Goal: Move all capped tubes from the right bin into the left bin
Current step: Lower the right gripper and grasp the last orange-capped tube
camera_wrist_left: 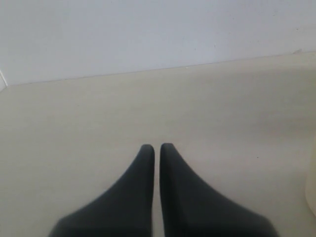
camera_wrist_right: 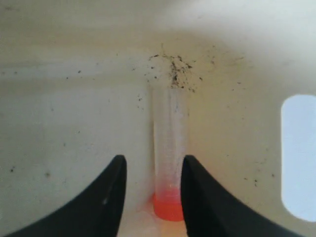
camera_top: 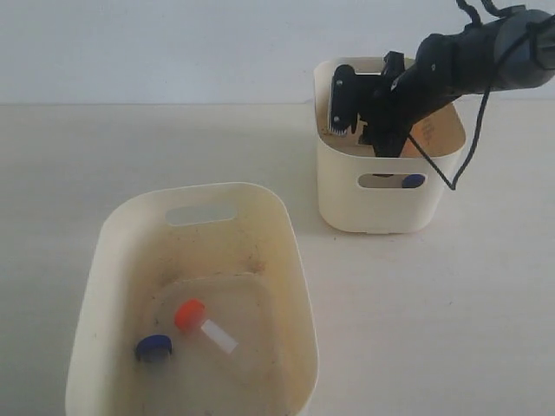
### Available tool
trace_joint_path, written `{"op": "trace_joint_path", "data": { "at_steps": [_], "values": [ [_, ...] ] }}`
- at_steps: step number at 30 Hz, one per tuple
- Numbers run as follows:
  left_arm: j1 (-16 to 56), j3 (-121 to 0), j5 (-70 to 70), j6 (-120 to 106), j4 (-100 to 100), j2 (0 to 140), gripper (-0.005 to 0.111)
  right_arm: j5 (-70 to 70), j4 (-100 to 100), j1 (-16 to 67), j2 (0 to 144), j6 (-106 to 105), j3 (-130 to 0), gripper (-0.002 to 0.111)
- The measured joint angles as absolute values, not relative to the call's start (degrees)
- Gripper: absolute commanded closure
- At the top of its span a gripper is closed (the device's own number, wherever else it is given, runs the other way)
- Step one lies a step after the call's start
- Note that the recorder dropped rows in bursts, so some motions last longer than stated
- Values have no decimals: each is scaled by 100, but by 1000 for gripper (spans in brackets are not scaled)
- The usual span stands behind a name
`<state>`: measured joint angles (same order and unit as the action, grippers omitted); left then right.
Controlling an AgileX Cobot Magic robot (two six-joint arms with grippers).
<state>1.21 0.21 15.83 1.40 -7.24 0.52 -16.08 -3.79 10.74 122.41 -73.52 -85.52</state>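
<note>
My right gripper (camera_top: 381, 137) reaches down into the right bin (camera_top: 347, 195). In the right wrist view it (camera_wrist_right: 154, 162) stands open around a clear tube (camera_wrist_right: 169, 133) with an orange-red cap (camera_wrist_right: 168, 208). The tube lies nearer one finger, and I see no firm contact. A blue cap (camera_top: 414, 181) shows through that bin's handle slot. The left bin (camera_top: 130, 260) holds an orange-capped tube (camera_top: 201, 323) and a blue-capped one (camera_top: 153, 347). My left gripper (camera_wrist_left: 157, 147) is shut on nothing above bare table, out of the exterior view.
Dark specks dot the bin surface (camera_wrist_right: 173, 74) beyond the tube. An oval handle slot (camera_wrist_right: 298, 158) opens in the bin wall beside the gripper. Beige tabletop (camera_top: 416, 312) lies between the two bins, with a white wall behind.
</note>
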Motion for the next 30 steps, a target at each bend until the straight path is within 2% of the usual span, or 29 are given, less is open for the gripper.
{"op": "trace_joint_path", "data": {
  "at_steps": [11, 30],
  "values": [
    [121, 21, 1583, 140, -724, 52, 102, -791, -143, 1014, 12593, -7348, -8561, 65],
    [121, 21, 1583, 140, -724, 52, 102, -926, 66, 842, 12912, -7221, -8960, 65]
  ]
}}
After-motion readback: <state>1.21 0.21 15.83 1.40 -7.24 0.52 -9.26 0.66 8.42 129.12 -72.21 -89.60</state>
